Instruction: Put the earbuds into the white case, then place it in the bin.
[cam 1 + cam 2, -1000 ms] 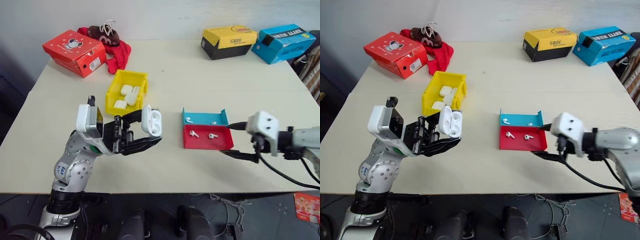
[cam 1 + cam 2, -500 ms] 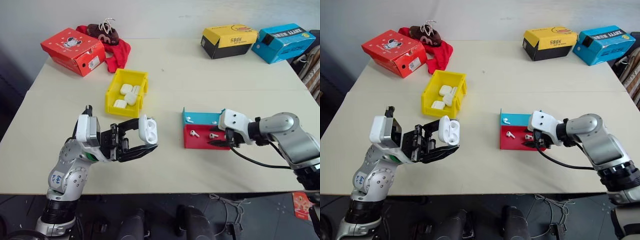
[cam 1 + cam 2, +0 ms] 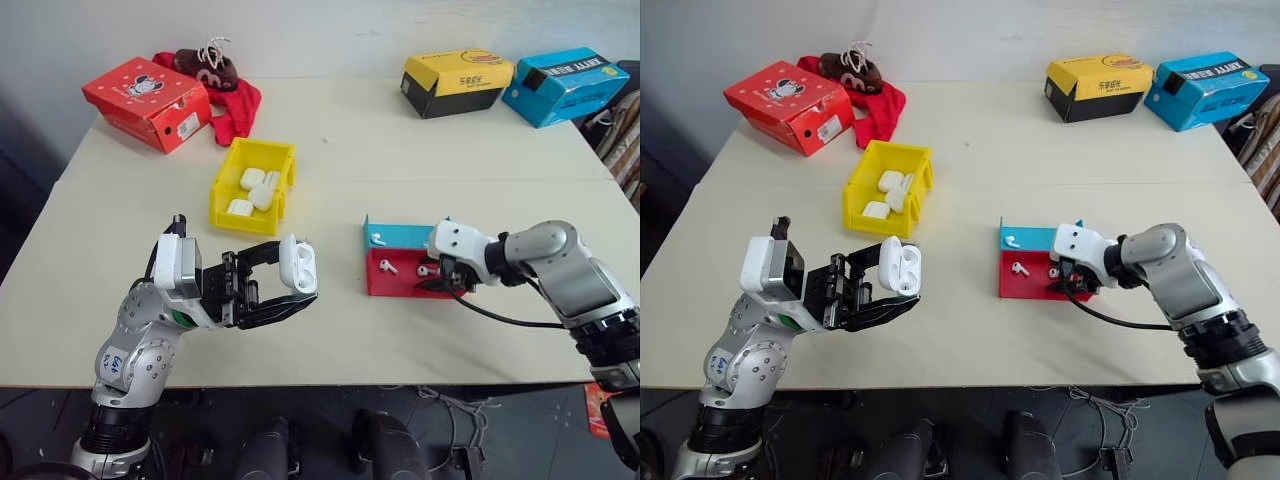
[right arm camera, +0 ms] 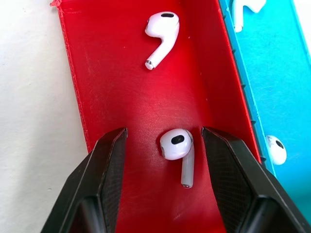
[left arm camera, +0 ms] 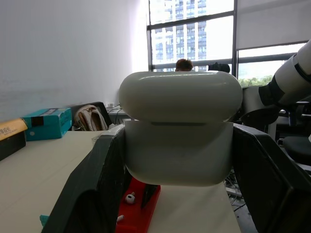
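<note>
The white case (image 3: 298, 268), lid hinged open, is held upright above the table's near left part by my left gripper (image 3: 288, 287), which is shut on its lower half (image 5: 177, 153). My right gripper (image 4: 164, 133) reaches down into the red half of the red-and-blue tray (image 3: 398, 287). It is open, and its fingers (image 4: 109, 179) straddle one earbud (image 4: 177, 148) without touching it. A second earbud (image 4: 163, 26) lies farther along the red half. Two more earbuds (image 4: 276, 149) lie in the blue half. The yellow bin (image 3: 222, 192) stands behind the case, with several white cases inside.
A red box (image 3: 147, 102) and a red cloth (image 3: 238, 115) with a brown shoe on it lie at the far left. A yellow-and-black box (image 3: 458, 83) and a blue box (image 3: 566, 85) sit at the far right. The table's front edge runs just below both arms.
My right gripper has swung in from right of the tray into its red half, and its fingers have narrowed around an earbud. The left gripper keeps the case in place.
</note>
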Available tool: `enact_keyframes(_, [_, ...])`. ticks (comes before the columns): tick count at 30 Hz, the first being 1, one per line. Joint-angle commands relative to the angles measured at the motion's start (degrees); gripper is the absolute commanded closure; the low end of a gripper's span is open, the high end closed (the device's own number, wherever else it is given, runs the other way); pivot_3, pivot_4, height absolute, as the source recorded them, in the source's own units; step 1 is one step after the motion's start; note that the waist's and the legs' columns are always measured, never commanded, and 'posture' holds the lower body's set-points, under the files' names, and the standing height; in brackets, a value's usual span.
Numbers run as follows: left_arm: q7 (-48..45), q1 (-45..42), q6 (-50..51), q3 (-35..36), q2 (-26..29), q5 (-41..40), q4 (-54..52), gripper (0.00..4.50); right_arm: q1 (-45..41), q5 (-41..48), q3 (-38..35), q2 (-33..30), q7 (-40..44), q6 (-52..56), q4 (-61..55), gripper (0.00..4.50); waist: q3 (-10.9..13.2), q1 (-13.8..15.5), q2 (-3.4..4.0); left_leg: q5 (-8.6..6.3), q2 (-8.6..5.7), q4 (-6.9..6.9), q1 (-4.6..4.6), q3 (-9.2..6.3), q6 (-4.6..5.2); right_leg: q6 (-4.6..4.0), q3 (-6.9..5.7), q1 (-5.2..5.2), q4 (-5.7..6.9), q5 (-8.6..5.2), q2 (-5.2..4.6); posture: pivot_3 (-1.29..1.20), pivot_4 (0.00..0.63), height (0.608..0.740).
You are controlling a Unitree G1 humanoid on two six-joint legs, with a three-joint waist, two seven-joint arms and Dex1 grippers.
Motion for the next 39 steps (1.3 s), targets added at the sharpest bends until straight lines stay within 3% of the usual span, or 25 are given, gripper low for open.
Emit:
enact_keyframes(1, [-0.4, 0.1, -0.2, 0.8, 0.3, -0.2, -1.9, 1.70, -1.2, -0.7, 0.2, 0.0, 1.8, 0.8, 0.3, 2.04, 0.0, 0.0, 0.00, 0.00, 0.00, 0.00, 0.00, 0.00, 0.00, 0.00, 0.00, 0.00, 0.00, 0.00, 0.00, 0.00, 0.150, 0.740])
enact_keyframes(12, [-0.4, 1.1, -0.5, 1.3, 0.2, -0.2, -1.9, 1.70, -1.1, -2.2, 0.0, 0.9, 2.3, 0.3, 2.0, 2.04, 0.0, 0.0, 0.00, 0.00, 0.00, 0.02, 0.02, -0.01, 0.00, 0.00, 0.00, 0.02, 0.01, 0.00, 0.00, 0.00, 0.150, 0.740])
enact_keyframes(15, [-0.5, 1.2, -0.5, 1.4, 0.3, -0.2, -1.9, 1.70, -1.1, -2.5, -0.1, 1.2, 2.0, 0.0, 2.3, 2.63, 0.0, -0.1, 0.00, 0.00, 0.01, 0.03, 0.03, -0.01, 0.00, 0.00, 0.00, 0.03, 0.02, 0.00, 0.00, 0.00, 0.150, 0.740])
enact_keyframes(18, [-0.5, 1.2, -0.6, 1.6, 0.2, -0.3, -1.9, 1.70, -1.1, -2.8, -0.2, 1.3, 1.6, -0.2, 2.7, 3.64, 0.0, -0.1, 0.00, 0.00, 0.01, 0.03, 0.03, -0.01, -0.01, 0.00, 0.00, 0.03, 0.04, 0.00, -0.01, 0.00, 0.150, 0.740])
enact_keyframes(39, [-1.3, 0.7, -0.2, 1.8, 0.7, -0.2, -1.2, 1.70, -1.0, -1.7, -2.0, 2.2, 1.1, -5.1, 5.6, 3.64, 0.0, -0.1, 0.00, 0.00, 0.00, 0.05, 0.04, -0.03, 0.00, 0.00, -0.01, 0.06, 0.05, 0.00, -0.02, 0.00, 0.150, 0.740])
